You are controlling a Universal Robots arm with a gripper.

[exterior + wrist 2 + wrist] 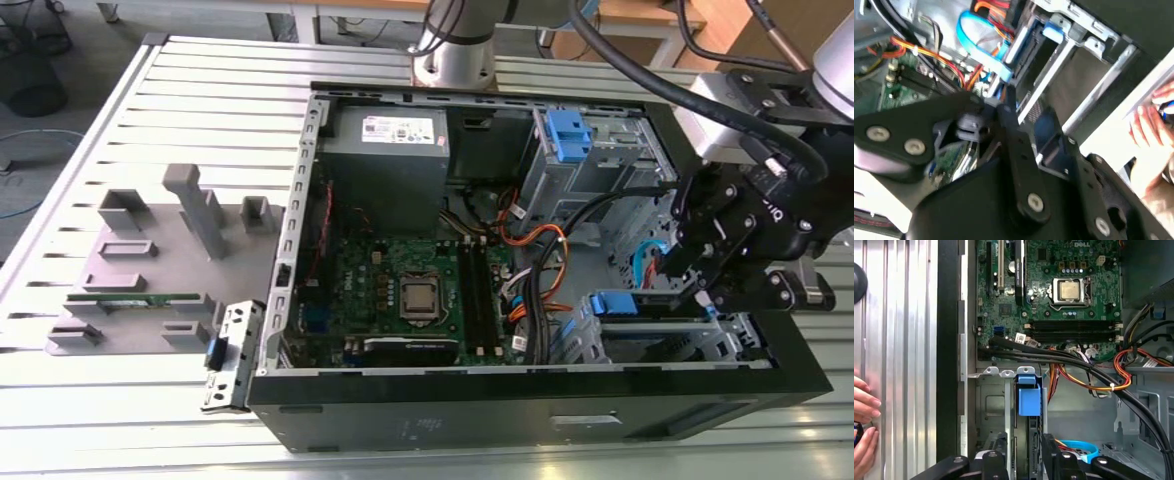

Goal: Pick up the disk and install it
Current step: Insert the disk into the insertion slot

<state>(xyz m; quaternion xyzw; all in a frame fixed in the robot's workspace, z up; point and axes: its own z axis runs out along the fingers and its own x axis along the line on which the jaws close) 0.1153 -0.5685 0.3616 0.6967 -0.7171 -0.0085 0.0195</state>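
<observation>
Now we see the disk [1029, 399] seated edge-up in the drive cage [990, 407] of the open computer case [534, 405], its blue handle toward the motherboard [1054, 285], the tool [1024, 442] right over it, clamped or loose we cannot tell.

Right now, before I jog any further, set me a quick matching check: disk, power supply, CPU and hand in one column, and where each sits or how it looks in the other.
Things:
1. disk
2. power supply
3. CPU
4. hand

Descriptions:
A. on the green board
B. outside the case, over the ribbed table
C. grey, with a white sticker
D. blue handle, in the metal cage, close to the gripper

Pairs: 1-D, 2-C, 3-A, 4-B
</observation>
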